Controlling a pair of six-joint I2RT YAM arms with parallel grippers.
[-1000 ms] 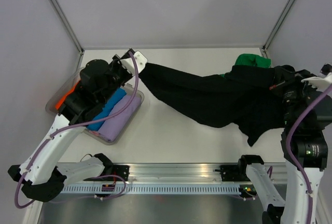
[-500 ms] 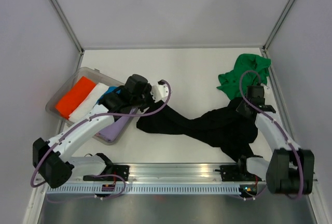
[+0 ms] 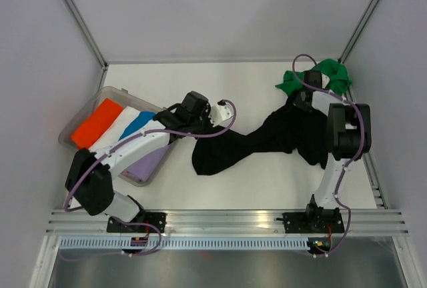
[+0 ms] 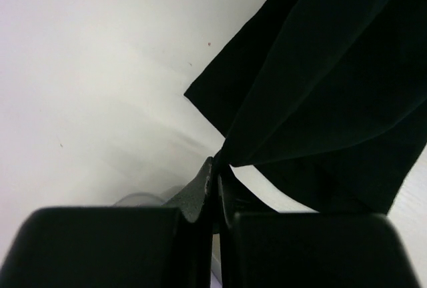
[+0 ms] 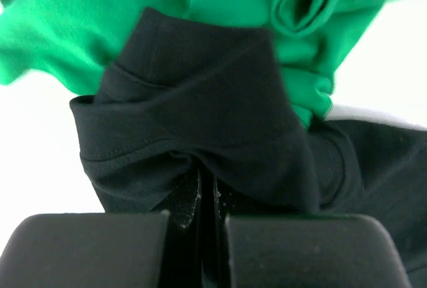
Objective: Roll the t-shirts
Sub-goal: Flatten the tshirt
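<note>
top view: the black shirt [image 3: 267,135] lies stretched and rumpled across the middle of the table [image 3: 233,81], from near the bin [image 3: 113,90] on the left to the far right corner. the left claw [image 3: 202,127] is at its left end and the right claw [image 3: 298,99] at its right end. the green shirt [image 3: 330,73] is bunched in the far right corner, touching the black one. the bin holds rolls [image 3: 100,120] in orange, white, blue and purple.

left wrist view: the left claw [image 4: 217,171] is pressed together on a corner of the black shirt [image 4: 320,68], which fans out away from it over the white table [image 4: 87,68].

right wrist view: the right claw [image 5: 205,191] is clamped on a folded hem of the black shirt [image 5: 200,101]. the green shirt [image 5: 167,1] sits just behind that fold, touching it.
</note>
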